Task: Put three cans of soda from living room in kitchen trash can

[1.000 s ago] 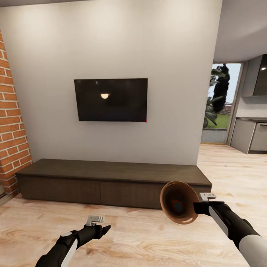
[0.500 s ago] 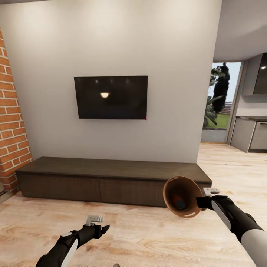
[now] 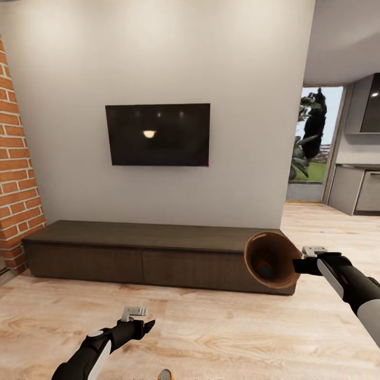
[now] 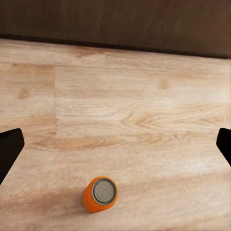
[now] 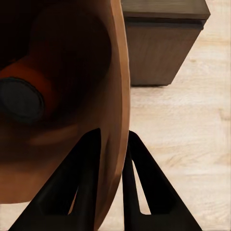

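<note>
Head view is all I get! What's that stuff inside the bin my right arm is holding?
Observer: The right wrist view shows an orange can lying inside the bin, its top towards the camera.
Operator: How am I holding the bin?
Observer: The right end effector pinches the rim, one finger inside and one outside.
Operator: And the orange speck at the bottom edge?
Observer: That is a second can, also orange, standing upright on the wood floor near the open left end effector, untouched.
</note>
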{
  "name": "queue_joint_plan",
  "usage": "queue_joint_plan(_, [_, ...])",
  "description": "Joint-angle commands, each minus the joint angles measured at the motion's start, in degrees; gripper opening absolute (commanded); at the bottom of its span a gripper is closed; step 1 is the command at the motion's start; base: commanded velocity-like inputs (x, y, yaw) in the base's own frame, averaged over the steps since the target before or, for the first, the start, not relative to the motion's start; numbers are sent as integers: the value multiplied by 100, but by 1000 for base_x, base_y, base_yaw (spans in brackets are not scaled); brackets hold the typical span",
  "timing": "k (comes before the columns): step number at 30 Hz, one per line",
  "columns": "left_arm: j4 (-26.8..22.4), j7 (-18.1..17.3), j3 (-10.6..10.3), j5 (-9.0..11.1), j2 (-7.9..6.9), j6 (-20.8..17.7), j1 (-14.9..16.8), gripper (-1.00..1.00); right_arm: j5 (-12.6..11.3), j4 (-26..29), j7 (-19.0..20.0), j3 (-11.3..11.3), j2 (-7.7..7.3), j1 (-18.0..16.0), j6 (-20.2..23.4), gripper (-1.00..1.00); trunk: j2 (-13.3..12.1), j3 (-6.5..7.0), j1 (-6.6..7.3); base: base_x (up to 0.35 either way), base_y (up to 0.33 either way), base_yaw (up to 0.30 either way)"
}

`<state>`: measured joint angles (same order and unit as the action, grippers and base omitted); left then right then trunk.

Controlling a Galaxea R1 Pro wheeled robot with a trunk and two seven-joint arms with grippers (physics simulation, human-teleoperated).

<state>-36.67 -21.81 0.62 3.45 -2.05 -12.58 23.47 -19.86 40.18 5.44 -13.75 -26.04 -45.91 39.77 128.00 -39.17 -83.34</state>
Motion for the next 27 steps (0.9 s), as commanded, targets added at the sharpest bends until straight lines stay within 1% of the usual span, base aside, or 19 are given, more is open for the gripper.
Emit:
queue_joint_plan(1, [1,0,0,0,1,1,0,100,-6,7,12,13,4,-9,8,-100,42,-17,-22,0,0,0])
queue_joint_plan(4, [1,-1,-5,-2,21,1,0,100,-2,7,-1,4,29,-18,35,-100,162,-71,-88,0,0,0])
queue_joint_plan(6, [-9,-3,-7,6,60,-2,7,100,-1,7,-5,-1,39,-21,43,-100,243,-107,-132,0,0,0])
queue_joint_plan(9, [-47,-1,-10,10,161,-29,29,100,2,7,-7,-5,43,-22,46,-100,363,-161,-198,0,0,0])
queue_joint_plan(10, [-57,6,-17,-4,254,-56,86,100,5,7,-10,-11,45,-23,47,-100,403,-179,-220,0,0,0])
queue_joint_plan(12, [-60,32,-24,-31,298,-67,159,100,6,7,-13,-15,45,-23,48,-100,483,-215,-264,0,0,0])
queue_joint_plan(13, [-51,148,-28,-67,345,-77,261,100,7,7,-14,-18,46,-23,48,-100,523,-233,-286,0,0,0])
queue_joint_plan(15, [-37,305,-40,-91,403,-84,362,100,7,7,-15,-20,46,-23,48,-100,604,-269,-330,0,0,0])
queue_joint_plan(16, [-24,468,-79,-108,476,-88,454,100,8,7,-16,-22,46,-23,48,-100,644,-287,-352,0,0,0])
queue_joint_plan(17, [-13,613,-189,-118,538,-91,522,100,8,7,-16,-22,46,-23,48,-100,684,-305,-374,0,0,0])
queue_joint_plan(19, [-3,714,-324,-125,577,-86,565,100,8,7,-16,-23,43,-23,48,-100,764,-340,-418,0,0,0])
queue_joint_plan(21, [73,827,-551,-133,617,-43,610,100,8,7,-16,-23,44,-23,48,-100,844,-376,-461,0,0,0])
queue_joint_plan(23, [191,855,-612,-130,628,-29,622,100,10,7,-16,-26,45,-23,48,-100,924,-412,-505,0,0,0])
queue_joint_plan(24, [338,874,-651,-121,637,-16,629,100,12,7,-16,-28,45,-23,48,-100,965,-430,-527,0,0,0])
queue_joint_plan(27, [585,896,-698,-106,648,1,638,100,16,7,-16,-29,46,-23,48,-100,1085,-484,-593,0,0,0])
